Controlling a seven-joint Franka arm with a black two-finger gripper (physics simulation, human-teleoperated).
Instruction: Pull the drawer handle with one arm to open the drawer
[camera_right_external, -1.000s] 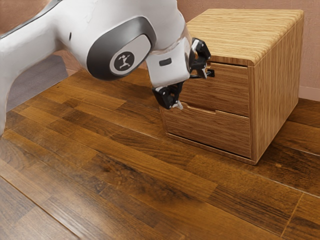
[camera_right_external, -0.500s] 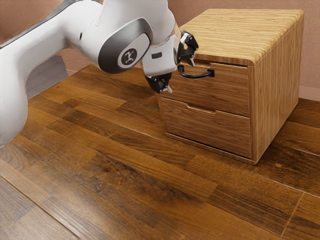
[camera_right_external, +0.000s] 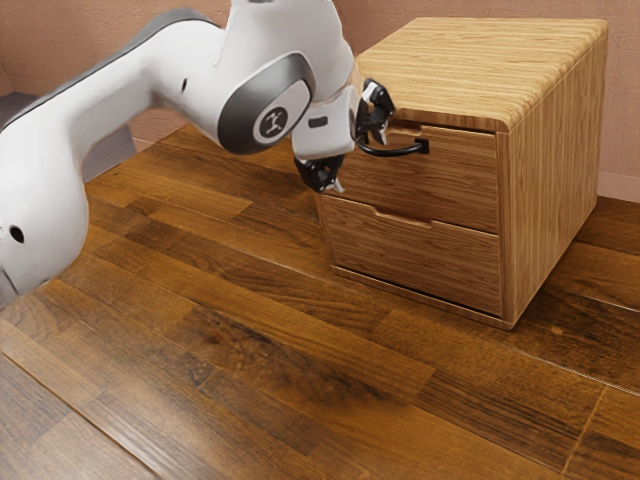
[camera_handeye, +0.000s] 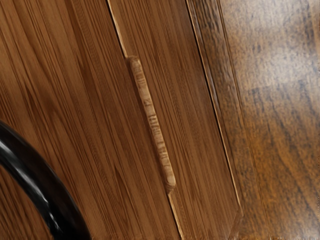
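Top drawer (camera_right_external: 440, 185): sat in the wooden cabinet (camera_right_external: 550, 150), its front about level with the lower drawer (camera_right_external: 420, 255); the insides of both were hidden.
Handle (camera_right_external: 395, 152): a black bar high on the top drawer's front; its long axis ran level along the front and it bowed outward.
Gripper (camera_right_external: 357, 143): fingers spread wide, one above and one below the handle's end toward the exterior view's left.
Room: plank floor (camera_right_external: 250, 330) lay open before the cabinet.
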